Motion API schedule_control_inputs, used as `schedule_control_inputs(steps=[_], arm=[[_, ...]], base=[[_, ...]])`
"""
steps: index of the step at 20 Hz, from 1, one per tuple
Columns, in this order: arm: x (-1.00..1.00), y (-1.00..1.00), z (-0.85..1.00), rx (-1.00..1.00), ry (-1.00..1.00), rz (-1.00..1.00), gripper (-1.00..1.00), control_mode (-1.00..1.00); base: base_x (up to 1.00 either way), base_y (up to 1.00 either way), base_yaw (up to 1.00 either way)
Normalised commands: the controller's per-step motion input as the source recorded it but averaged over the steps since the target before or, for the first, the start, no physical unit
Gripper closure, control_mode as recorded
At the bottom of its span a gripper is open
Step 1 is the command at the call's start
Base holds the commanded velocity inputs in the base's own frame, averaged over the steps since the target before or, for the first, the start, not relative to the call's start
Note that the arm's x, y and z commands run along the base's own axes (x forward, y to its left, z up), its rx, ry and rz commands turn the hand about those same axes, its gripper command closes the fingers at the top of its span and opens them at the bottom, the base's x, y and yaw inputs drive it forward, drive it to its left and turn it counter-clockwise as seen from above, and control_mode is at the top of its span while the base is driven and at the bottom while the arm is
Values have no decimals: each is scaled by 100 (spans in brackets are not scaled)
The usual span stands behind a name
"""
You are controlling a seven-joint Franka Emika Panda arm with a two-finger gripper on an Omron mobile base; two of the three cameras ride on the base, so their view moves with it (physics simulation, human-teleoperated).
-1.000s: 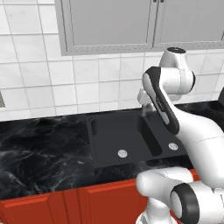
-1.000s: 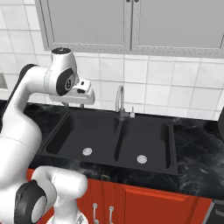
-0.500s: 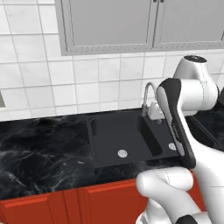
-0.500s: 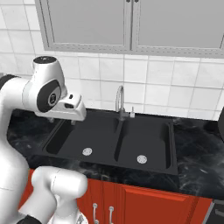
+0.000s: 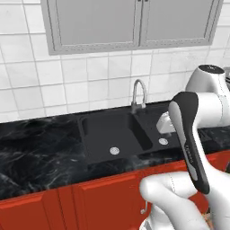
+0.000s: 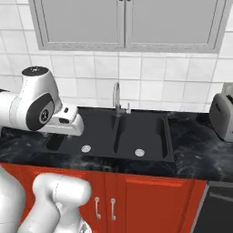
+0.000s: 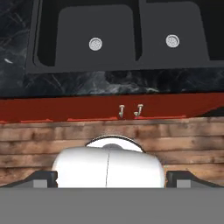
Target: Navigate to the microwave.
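- Step in hand: travel toward the microwave. The base faces a black double sink (image 6: 120, 134) set in a dark marble table (image 5: 36, 157), with red cabinet doors (image 6: 150, 200) below and grey wall cabinets (image 6: 125, 22) above.
- Location of the task's thing: no microwave can be made out from this position. A silver toaster (image 6: 223, 116) stands on the table at the right edge of the right base view; it is not the target.
- Next move (a judgement): the base must drive sideways along the table run until a dark-windowed appliance with a control panel comes ahead. Which side to take cannot be told from here.
- Claw (image 7: 111, 181): the dark tips rise wide apart at the bottom of the hand view, holding nothing, so it reads as open.
- Containers: both sink basins hold nothing but their round drains (image 7: 96, 43). The faucet (image 6: 116, 95) stands behind the divider.
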Motion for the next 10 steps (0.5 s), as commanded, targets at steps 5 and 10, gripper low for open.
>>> schedule_control_inputs(steps=[5,10], arm=[[0,0,0,0,0,0,-100,100],[0,0,0,0,0,0,-100,100]], base=[[-30,-16,-90],[-11,-2,-100]])
